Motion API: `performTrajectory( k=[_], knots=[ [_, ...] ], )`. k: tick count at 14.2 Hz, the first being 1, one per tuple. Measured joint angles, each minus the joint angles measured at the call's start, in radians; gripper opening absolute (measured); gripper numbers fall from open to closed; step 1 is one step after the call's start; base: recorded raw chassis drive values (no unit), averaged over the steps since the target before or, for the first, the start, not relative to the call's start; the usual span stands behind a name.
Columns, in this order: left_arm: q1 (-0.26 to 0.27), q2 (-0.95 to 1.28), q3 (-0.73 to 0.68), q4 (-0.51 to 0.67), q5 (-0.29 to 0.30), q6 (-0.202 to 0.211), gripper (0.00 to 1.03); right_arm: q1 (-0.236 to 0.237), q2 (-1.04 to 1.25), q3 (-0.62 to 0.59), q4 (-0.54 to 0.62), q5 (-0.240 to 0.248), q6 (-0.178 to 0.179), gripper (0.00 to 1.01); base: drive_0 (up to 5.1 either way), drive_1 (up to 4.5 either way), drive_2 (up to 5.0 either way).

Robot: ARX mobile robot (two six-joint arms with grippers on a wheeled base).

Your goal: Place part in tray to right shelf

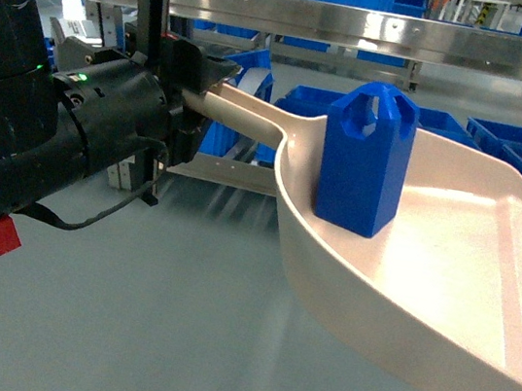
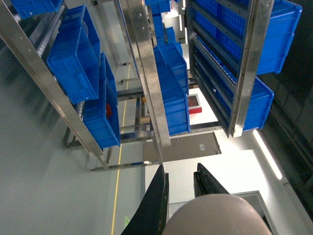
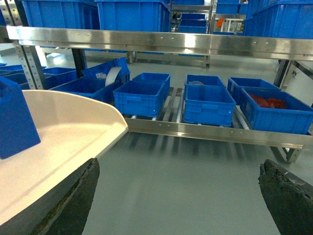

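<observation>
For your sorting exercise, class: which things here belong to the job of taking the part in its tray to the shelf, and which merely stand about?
Job: part; tray; left gripper holding the tray's handle; shelf rail.

Standing about: blue crates; red pieces in one crate; floor.

I see the part [image 1: 366, 158], a small bright blue jerrycan-shaped block with a looped opening in its chamfered top, standing upright inside the tray [image 1: 445, 282], near the handle end. The tray is a cream dustpan-like scoop with a raised rim and a long straight handle, held above the grey floor and tipped slightly. Beyond it stands the right shelf [image 1: 365, 26], a steel rack with a riveted front rail and ribbed blue crates on its lower level.
</observation>
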Motion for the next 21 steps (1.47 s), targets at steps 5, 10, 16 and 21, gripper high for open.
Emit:
performTrajectory(
  k=[5, 10, 16, 21],
  knots=[
    [0.000, 0.000, 0.000, 0.000, 0.000, 0.000, 0.13, 0.000, 0.000, 0.000, 0.000, 0.000, 0.000, 0.98, -1.5, -1.49, -1.5],
    [-0.010, 0.000, 0.000, 0.000, 0.007, 0.000, 0.13, 0.000, -0.002, 0.000, 0.000, 0.000, 0.000, 0.98, -1.2, -1.18, -1.2],
    [-0.002, 0.000, 0.000, 0.000, 0.003, 0.000, 0.13, 0.000, 0.000, 0.000, 0.000, 0.000, 0.000, 0.98, 0.0, 0.00, 0.0],
    [-0.002, 0.000, 0.000, 0.000, 0.003, 0.000, 0.13, 0.000, 0.000, 0.000, 0.000, 0.000, 0.000, 0.98, 0.0, 0.00, 0.0]
  ],
)
